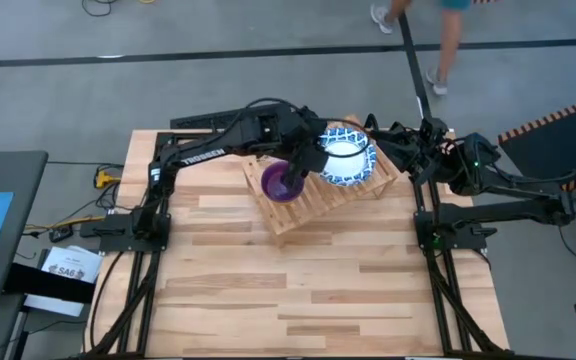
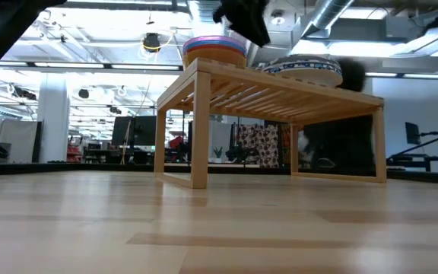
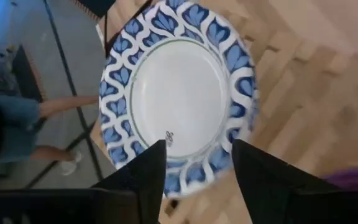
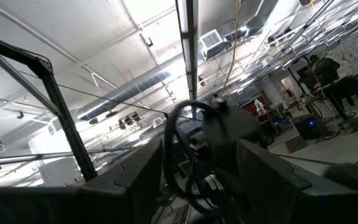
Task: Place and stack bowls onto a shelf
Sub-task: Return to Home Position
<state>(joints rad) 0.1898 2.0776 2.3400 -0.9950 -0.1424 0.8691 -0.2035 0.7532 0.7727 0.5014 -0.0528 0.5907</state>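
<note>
The shelf (image 1: 320, 197) is a light slatted wooden rack standing at the far middle of the table. On it a white bowl with a blue patterned rim (image 1: 346, 160) tops a low stack (image 2: 303, 70). Beside it sits a stack of small plastic bowls (image 2: 214, 49) with the purple bowl (image 1: 285, 183) on top. My left gripper (image 3: 197, 149) is open and hovers above the patterned bowl's (image 3: 179, 93) rim, clear of it in the low view (image 2: 242, 19). My right gripper (image 4: 197, 174) is open by the shelf's right end (image 1: 393, 140), pointing sideways and slightly up.
Bare wooden tabletop (image 1: 318, 290) lies between the shelf and the near edge. The arm bases stand at the table's left (image 1: 133, 225) and right (image 1: 448, 225) edges. A person's legs (image 1: 438, 40) show on the floor beyond the far edge.
</note>
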